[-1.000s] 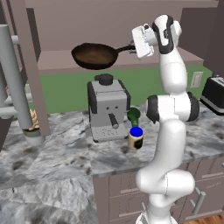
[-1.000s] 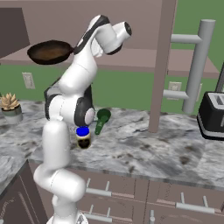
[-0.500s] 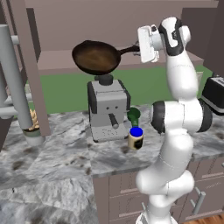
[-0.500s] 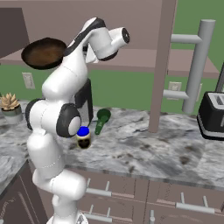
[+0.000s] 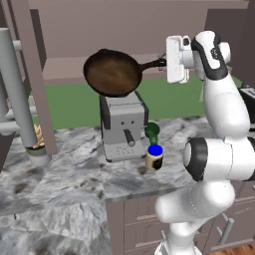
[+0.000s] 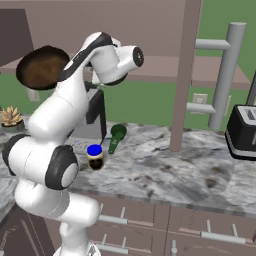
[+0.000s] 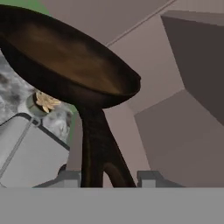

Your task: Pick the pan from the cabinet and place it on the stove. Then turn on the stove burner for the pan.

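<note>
The pan (image 5: 110, 73) is a dark round frying pan with a brownish inside, hanging in the air above the coffee machine and tilted toward the base cameras. My gripper (image 5: 163, 63) is shut on the end of its long thin handle (image 7: 97, 148), which runs between my fingertips (image 7: 69, 177) in the hand view. The pan (image 6: 42, 67) sits at the upper left of the right base view, left of my arm. Behind it the mauve-brown cabinet (image 5: 99, 30) stands open, its door (image 5: 27, 74) swung out at the left. The stove is out of view.
A grey coffee machine (image 5: 123, 127) stands on the marble counter (image 5: 64, 199) right under the pan. A blue-lidded jar (image 5: 155, 157) and a green utensil (image 6: 117, 137) lie beside it. A black toaster (image 6: 242, 132) is at the far right, a small plant (image 6: 9, 116) at the far left.
The pan has sunk a little and tipped its inside more toward the left base camera. My arm's elbow has swung to the right; the grip on the handle is unchanged.
</note>
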### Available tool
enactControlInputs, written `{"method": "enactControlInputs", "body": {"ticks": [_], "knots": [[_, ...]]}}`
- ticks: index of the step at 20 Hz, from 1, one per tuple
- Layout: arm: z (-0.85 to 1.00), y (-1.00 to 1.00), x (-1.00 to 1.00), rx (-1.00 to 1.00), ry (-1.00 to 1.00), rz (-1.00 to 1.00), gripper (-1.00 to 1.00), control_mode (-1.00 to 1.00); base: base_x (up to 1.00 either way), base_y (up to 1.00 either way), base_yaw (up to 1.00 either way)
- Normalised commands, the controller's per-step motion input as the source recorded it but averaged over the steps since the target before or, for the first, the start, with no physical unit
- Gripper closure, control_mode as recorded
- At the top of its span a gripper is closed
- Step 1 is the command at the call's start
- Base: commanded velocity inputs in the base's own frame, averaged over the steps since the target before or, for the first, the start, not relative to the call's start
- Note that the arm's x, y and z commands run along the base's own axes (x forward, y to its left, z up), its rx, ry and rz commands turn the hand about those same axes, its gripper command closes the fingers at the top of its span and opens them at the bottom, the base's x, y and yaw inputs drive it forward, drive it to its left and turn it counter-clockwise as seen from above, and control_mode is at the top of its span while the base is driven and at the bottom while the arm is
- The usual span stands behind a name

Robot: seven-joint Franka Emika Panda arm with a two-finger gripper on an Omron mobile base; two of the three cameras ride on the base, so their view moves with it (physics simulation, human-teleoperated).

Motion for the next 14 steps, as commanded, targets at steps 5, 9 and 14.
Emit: {"method": "enactControlInputs", "body": {"ticks": [5, 9, 14], "knots": [[0.00, 0.00, -0.74, 0.00, -0.09, -0.06, 1.00, -1.00, 0.00, 0.00, 0.00], [-0.14, 0.00, -0.68, 0.00, -0.03, -0.04, 1.00, -1.00, 0.00, 0.00, 0.00], [-0.20, 0.00, -0.69, 0.00, -0.03, -0.03, 1.00, -1.00, 0.00, 0.00, 0.00]]}}
